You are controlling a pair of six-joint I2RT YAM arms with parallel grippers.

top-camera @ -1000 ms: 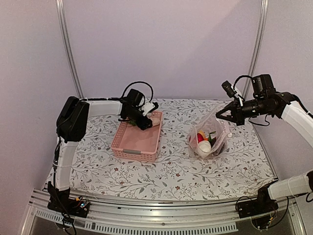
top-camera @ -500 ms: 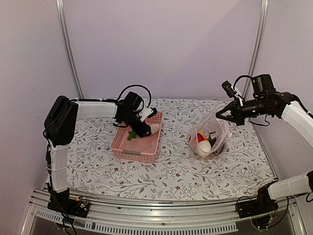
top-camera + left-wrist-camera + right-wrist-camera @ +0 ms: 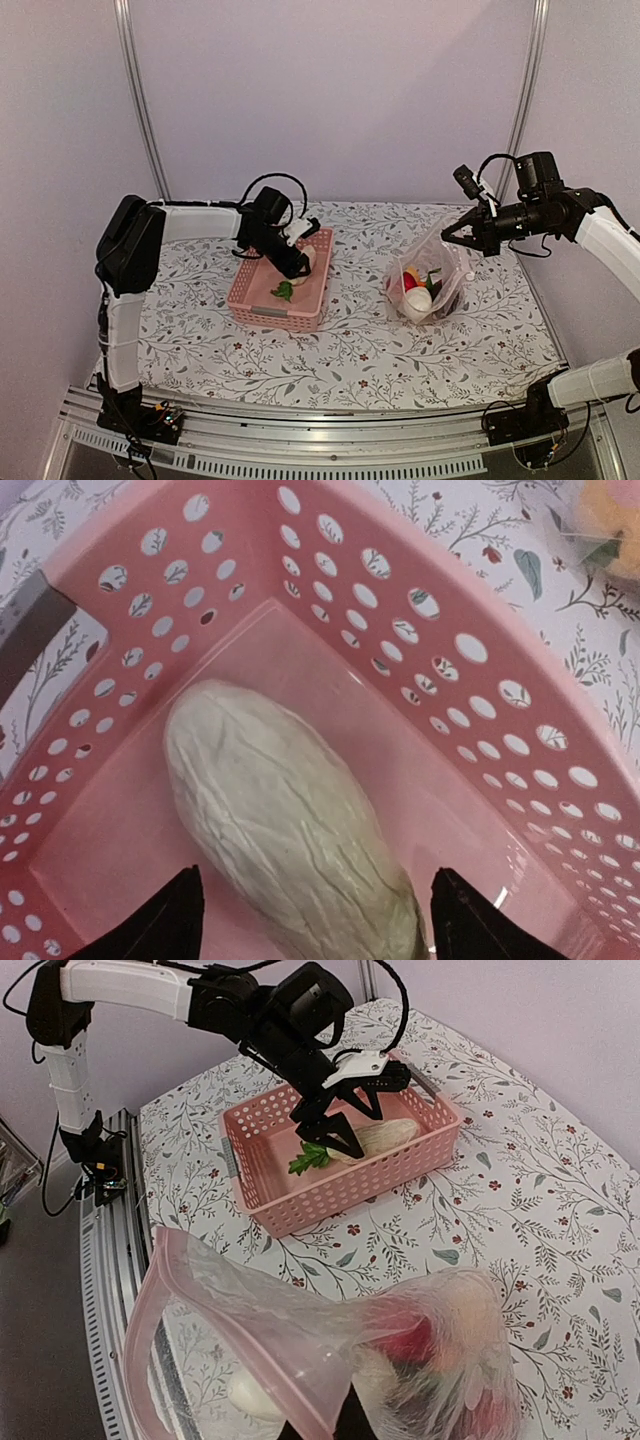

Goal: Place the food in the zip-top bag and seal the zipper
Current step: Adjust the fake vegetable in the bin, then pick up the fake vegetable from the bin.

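While most food point(image 3: 417, 288) sits bagged, one radish point(image 3: 290, 850) waits in the basket point(image 3: 272, 314)

From above, my right gripper point(image 3: 447, 232), well to the right of the basket, is clamped on the upper edge of the zip-top bag point(image 3: 440, 265) and holds its mouth up. Several colourful pieces lie inside. My left gripper point(image 3: 298, 262) hangs over the basket's far right part, above the radish.

At my left wrist, the fingertips stand wide apart on either side of the white radish, which lies flat on the basket floor. I judge nothing is gripped yet.

At my right wrist, the pink zipper point(image 3: 140, 1330) gapes unsealed, with red and pale pieces showing through the plastic. The basket beyond the bag holds only that radish with its green leaves.

By my reckoning, one piece is left to lift and carry over, and then the zipper must be pressed shut.
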